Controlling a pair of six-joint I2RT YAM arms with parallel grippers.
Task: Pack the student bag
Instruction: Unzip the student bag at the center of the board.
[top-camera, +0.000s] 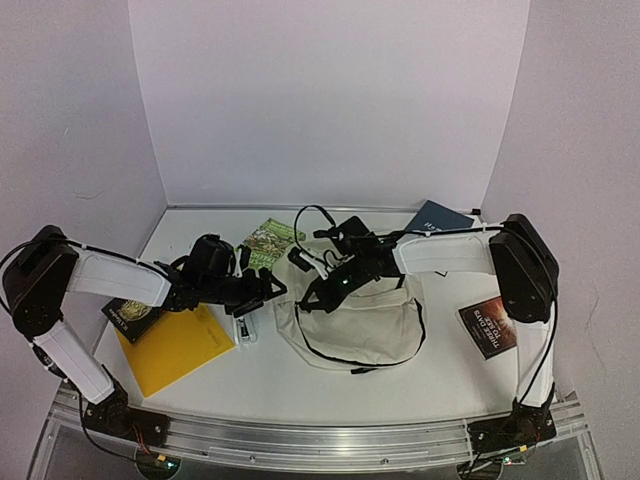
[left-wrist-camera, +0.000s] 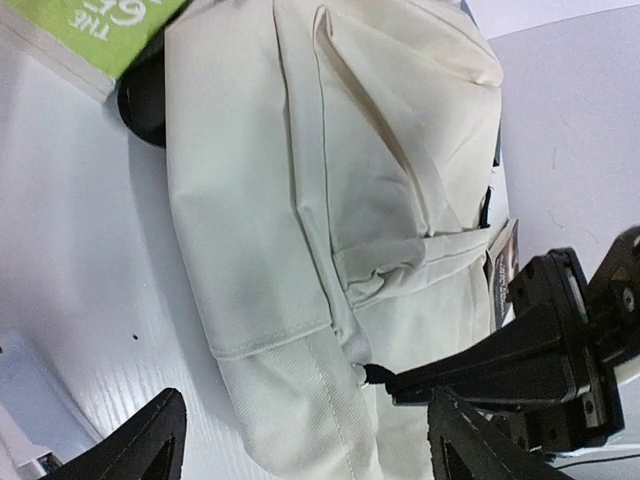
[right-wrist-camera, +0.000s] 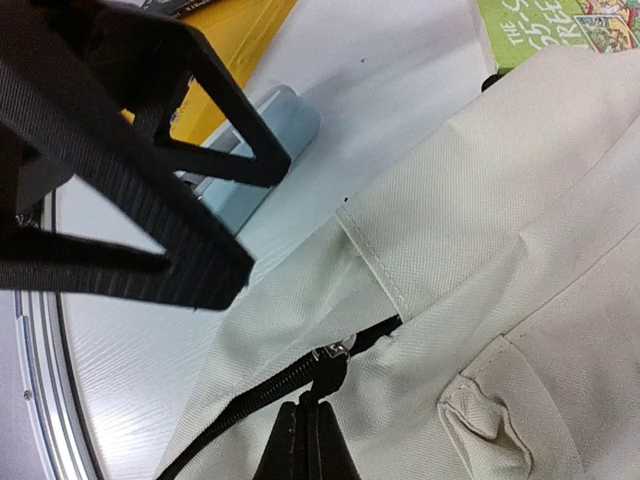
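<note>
Closest to the overhead camera is the metal rail (top-camera: 320, 438) with both arm bases (top-camera: 110, 410) bolted on it, and right past that comes the white tabletop (top-camera: 400, 385). Student bag (top-camera: 365, 325) is lying flat pretty much dead center of the tabletop, cream fabric, with a black zipper (right-wrist-camera: 250, 400) running along its edge. Right tool (right-wrist-camera: 312, 405) reaches in from the right side to the bag's left side, about midway along. Its fingers are pressed tight together, pinched on the zipper pull (right-wrist-camera: 330, 365) as far as its wrist view shows. Left tool (left-wrist-camera: 305, 410) hangs just beside the bag's left edge with its fingers spread wide and nothing gripped between them, just bag fabric underneath in its own view. The two tools are really near each other, can't tell if they actually touch. Around the bag: a yellow folder (top-camera: 175, 345) at near left, and a dark book (top-camera: 130, 315) at the folder's far corner, partly hidden under the left arm (top-camera: 115, 275). A small pale blue thing (right-wrist-camera: 250, 180) sits between the folder and the bag, no idea what it is. A green book (top-camera: 268, 240) lies just beyond the left tool, right up against the bag's far end. A blue book (top-camera: 438, 215) is at the far right, mostly hidden behind the right arm (top-camera: 445, 250). A dark reddish book (top-camera: 490, 325) lies off to the right, well apart from the bag.
</note>
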